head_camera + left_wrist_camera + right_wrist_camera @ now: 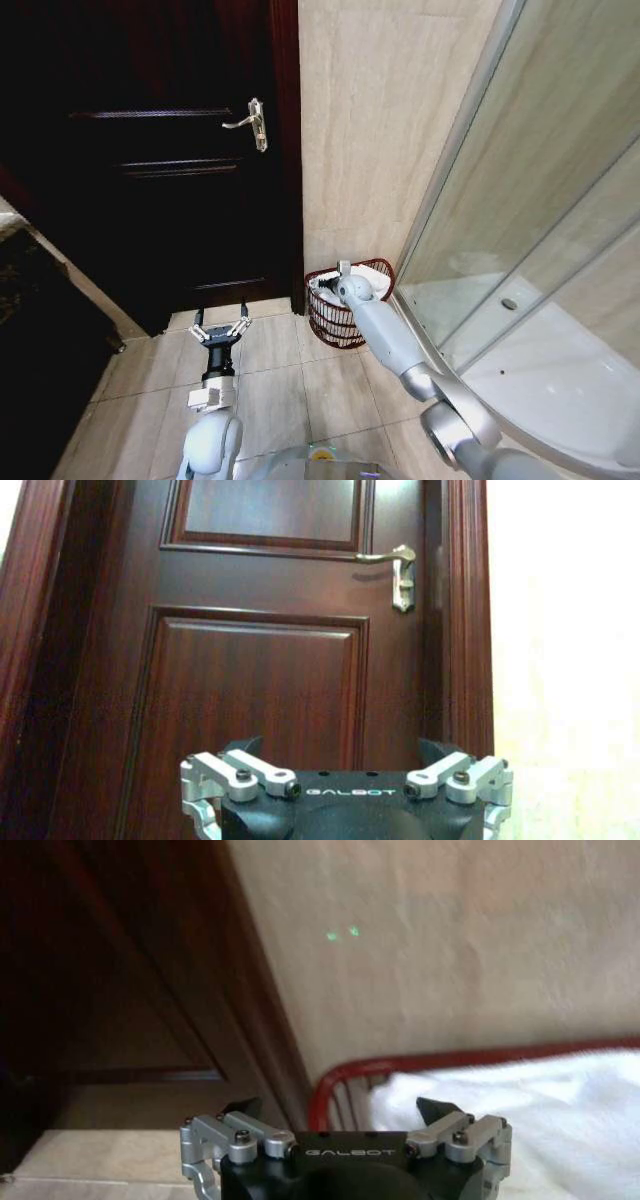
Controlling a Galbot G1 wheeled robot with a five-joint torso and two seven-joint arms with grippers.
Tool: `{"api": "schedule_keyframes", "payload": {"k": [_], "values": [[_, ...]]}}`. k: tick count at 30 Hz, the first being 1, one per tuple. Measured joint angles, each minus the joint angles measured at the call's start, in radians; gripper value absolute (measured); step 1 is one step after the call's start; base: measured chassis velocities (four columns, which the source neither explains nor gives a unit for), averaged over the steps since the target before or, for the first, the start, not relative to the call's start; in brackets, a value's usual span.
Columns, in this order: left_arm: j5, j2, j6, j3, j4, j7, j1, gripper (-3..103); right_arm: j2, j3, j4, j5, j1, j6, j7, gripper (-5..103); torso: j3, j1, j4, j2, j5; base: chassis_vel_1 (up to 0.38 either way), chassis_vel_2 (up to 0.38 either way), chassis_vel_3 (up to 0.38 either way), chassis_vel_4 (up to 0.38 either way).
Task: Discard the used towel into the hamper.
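Your hamper (350,310) sits on the floor in the corner, against the beige wall (380,130), between the dark door (150,150) and the glass shower screen (540,200). It's a red wire basket, and the white towel (520,1110) is already lying inside it, filling it up to the rim; you see the same red rim (420,1062) and white cloth in the right wrist view.

Your right gripper (333,284) is over the basket's mouth, just above the towel, arm reaching forward from the lower right. Its claw is spread wide in the wrist view, two dark tips apart, with nothing between them. Whether a tip touches the cloth, you can't tell.

Your left gripper (221,328) is well apart from the basket, held low over the floor tiles (270,390) in front of the door. Its claw is spread too, holding nothing. Its wrist camera looks straight at the door panel and the brass handle (397,570).

The white shower tray (560,370) shows behind the glass to your right.
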Motion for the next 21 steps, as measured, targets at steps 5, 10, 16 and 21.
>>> {"api": "schedule_keyframes", "payload": {"k": [5, 10, 16, 21], "values": [[0.0, 0.0, 0.002, 0.001, 0.001, 0.001, -0.005, 100, 0.021, -0.056, 0.054, 0.041, -0.01, -0.006, 0.012, 100, 0.0, 0.0, 0.0, 0.0, 0.0, 0.0, 0.0, 0.0, 0.0], [-0.01, 0.0, 0.004, -0.009, -0.001, 0.001, -0.005, 100, 0.073, -0.077, -0.006, -0.017, -0.007, 0.021, 0.007, 100, 0.0, 0.0, 0.0006, 0.0, 0.0, 0.0, 0.0, 0.0, 0.0], [-0.028, 0.0, 0.008, -0.013, -0.007, 0.001, -0.012, 100, 0.045, -0.043, 0.001, -0.052, -0.016, 0.036, 0.008, 100, 0.0, 0.0, -0.0002, 0.0, 0.0002, 0.0, 0.0, 0.0, 0.0], [-0.028, 0.0, 0.009, 0.0, 0.014, 0.005, -0.028, 100, -0.027, -0.008, 0.04, -0.056, -0.018, 0.036, 0.024, 100, 0.0, 0.0, -0.0002, 0.0, 0.0003, 0.0, 0.0, 0.0, 0.0]]}}
